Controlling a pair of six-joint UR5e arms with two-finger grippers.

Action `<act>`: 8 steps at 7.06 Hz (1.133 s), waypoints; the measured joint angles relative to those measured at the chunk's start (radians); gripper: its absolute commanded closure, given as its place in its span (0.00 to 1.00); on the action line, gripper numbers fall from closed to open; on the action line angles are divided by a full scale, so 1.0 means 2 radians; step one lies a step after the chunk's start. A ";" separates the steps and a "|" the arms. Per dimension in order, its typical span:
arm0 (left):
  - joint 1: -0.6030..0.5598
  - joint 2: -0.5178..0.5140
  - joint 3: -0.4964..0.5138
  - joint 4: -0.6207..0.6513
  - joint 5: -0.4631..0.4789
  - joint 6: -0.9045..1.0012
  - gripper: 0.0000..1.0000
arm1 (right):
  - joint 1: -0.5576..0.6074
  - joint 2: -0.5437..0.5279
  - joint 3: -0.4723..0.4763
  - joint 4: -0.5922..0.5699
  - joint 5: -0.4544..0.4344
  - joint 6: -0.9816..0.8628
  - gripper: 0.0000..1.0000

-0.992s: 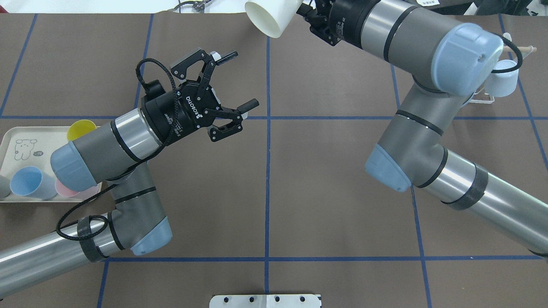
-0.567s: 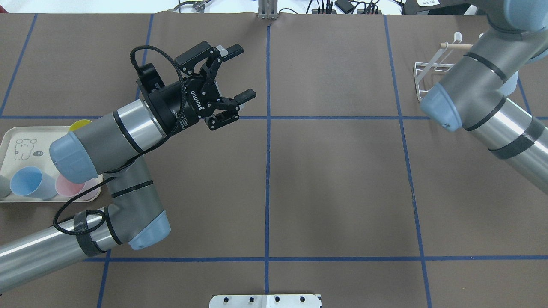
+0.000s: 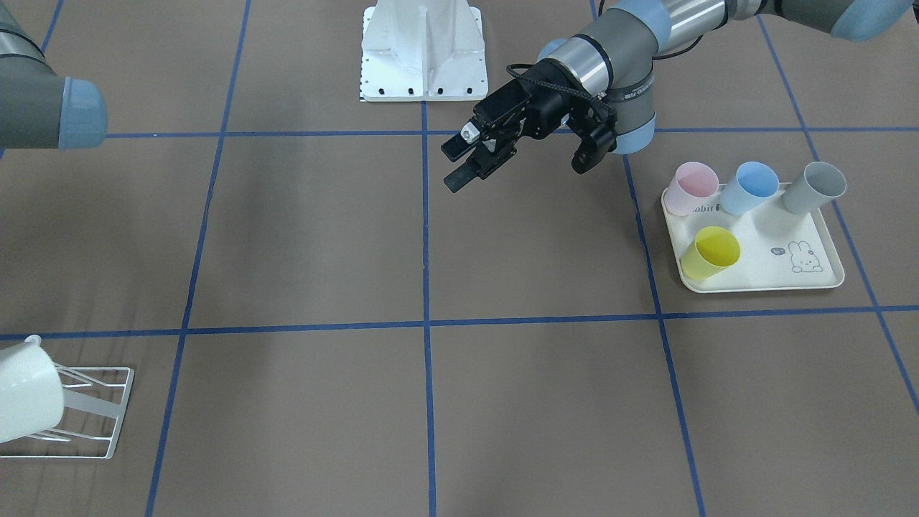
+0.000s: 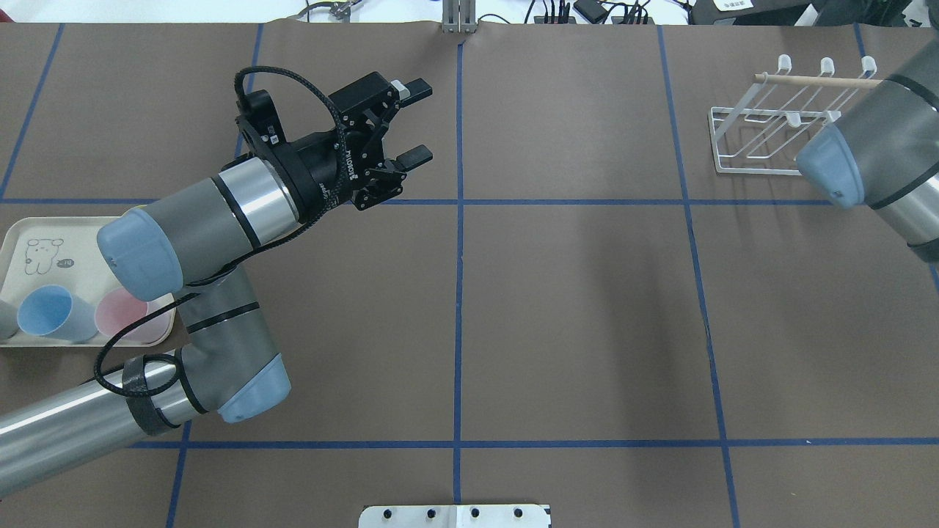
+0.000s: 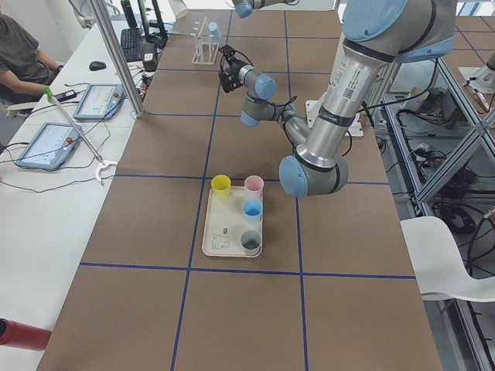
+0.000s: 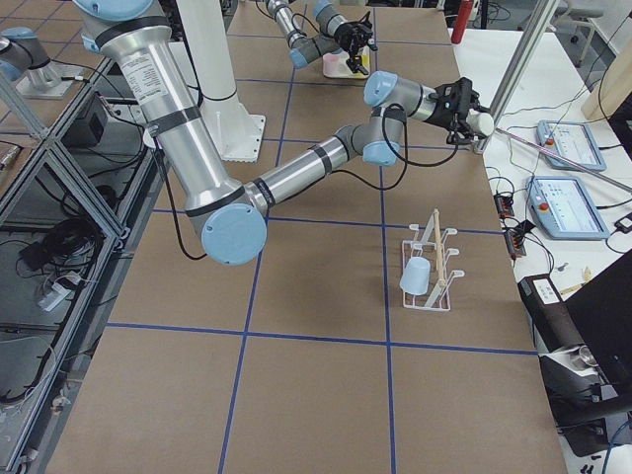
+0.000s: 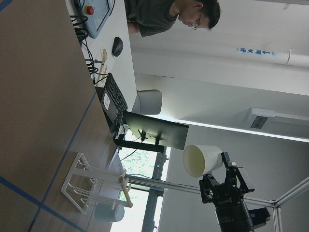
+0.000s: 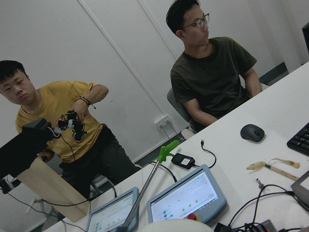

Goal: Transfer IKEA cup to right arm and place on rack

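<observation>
Across the brown desk [image 4: 572,293] the big change is the right arm [image 4: 880,147]. A second ago it reached over the far middle, at 12 o'clock in the overhead view. It has now swung out to the 2 to 3 o'clock edge. The left arm [image 4: 198,227] has barely shifted, easing its wrist slightly towards the far side at about 11 o'clock. This suggests the handover is finished and the carry is under way, with only the hanging left to do.

That swing has uncovered most of the rack [image 4: 755,139] at 2 o'clock, though the arm's elbow still covers its right end. The tray [image 3: 761,276] sits at 9 o'clock, with pink, blue, grey and yellow cups in it.

The white IKEA cup [image 7: 202,159] is up in the air, well above the rack and not yet over a prong. The right hand [image 7: 223,173] is clenched on its base, as the left wrist camera shows. The left hand [image 4: 418,122] is released, fingers spread, holding nothing.

The overhead and front views cut off the right hand and all or part of its cup. The right wrist camera gives only a pale sliver of rim at its bottom edge, with seated people beyond. A second cup [image 6: 416,276] already hangs on the rack, hidden in the overhead view. The left arm hides the yellow cup there too.
</observation>
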 measured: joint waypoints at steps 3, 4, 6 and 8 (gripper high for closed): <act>0.000 0.002 0.003 0.011 -0.008 0.006 0.00 | 0.005 -0.070 -0.006 0.009 -0.051 -0.112 1.00; 0.001 0.002 0.005 0.012 -0.009 0.006 0.00 | 0.014 -0.078 -0.022 0.020 -0.054 -0.132 1.00; 0.002 0.001 0.007 0.012 -0.009 0.006 0.00 | 0.040 -0.081 -0.077 0.073 -0.054 -0.175 1.00; 0.003 0.001 0.009 0.012 -0.009 0.006 0.00 | 0.049 -0.080 -0.141 0.149 -0.054 -0.188 1.00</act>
